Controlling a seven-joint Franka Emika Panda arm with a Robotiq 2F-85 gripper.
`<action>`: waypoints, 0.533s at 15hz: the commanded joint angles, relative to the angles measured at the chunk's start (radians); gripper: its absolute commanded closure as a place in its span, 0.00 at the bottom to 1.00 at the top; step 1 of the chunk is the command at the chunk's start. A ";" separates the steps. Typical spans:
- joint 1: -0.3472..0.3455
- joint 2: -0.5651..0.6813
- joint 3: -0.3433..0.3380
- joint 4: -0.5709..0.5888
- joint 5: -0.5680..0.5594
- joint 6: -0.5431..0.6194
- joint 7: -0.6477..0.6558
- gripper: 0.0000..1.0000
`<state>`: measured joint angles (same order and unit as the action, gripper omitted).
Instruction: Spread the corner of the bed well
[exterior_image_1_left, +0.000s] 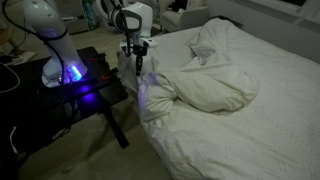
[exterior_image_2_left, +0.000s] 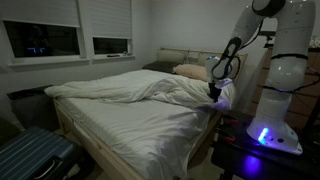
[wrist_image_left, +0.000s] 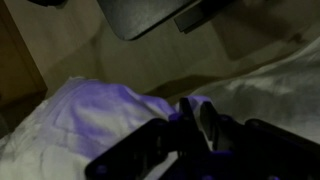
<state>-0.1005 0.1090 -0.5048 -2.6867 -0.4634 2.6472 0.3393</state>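
White bed (exterior_image_1_left: 250, 130) below, arm (exterior_image_1_left: 135, 18) angled downward, claw (exterior_image_1_left: 136, 62) by corner (exterior_image_1_left: 150, 97).

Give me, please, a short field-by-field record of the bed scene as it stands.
bed: wide, white cover partly bare
duvet: white, bunched in a wrinkled heap
corner flap: at the bed's edge by the black table, lit bluish
jaws: down at the corner flap; slightly open
pillow: at the head of the bed

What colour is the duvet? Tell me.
The duvet is white; an exterior view shows it best.
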 joint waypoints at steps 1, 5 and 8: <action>-0.035 -0.071 0.085 -0.069 0.017 -0.042 0.053 0.49; -0.060 -0.055 0.131 -0.065 0.045 0.048 0.123 0.19; -0.088 -0.043 0.125 -0.050 0.095 0.192 0.151 0.00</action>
<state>-0.1462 0.0749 -0.3875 -2.7418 -0.4052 2.7390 0.4631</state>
